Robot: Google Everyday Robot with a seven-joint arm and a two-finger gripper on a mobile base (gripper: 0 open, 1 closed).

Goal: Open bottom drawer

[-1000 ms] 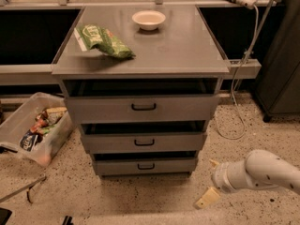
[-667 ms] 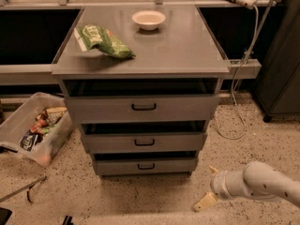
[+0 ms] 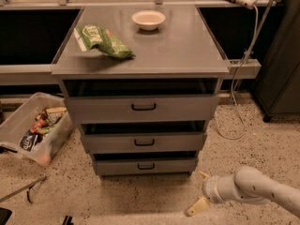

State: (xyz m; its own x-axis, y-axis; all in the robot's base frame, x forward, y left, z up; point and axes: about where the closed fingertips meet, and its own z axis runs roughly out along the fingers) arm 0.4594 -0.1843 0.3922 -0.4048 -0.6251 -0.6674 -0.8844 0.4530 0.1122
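Note:
The bottom drawer is the narrowest grey front at the foot of the cabinet, with a small black bar handle at its centre. Its front stands slightly out, with a dark gap above it. My gripper is low over the floor, to the right of the drawer and just in front of the cabinet's right corner. Its two tan fingers are spread apart and hold nothing. It does not touch the drawer.
The mid-sized drawer and the widest drawer sit above. A white bowl and a green bag lie on the cabinet top. A plastic bin of snacks stands at the left. A cable hangs at the right.
My arm has dropped lower in view and the gripper has shifted slightly left towards the cabinet's foot. The drawers have not moved.

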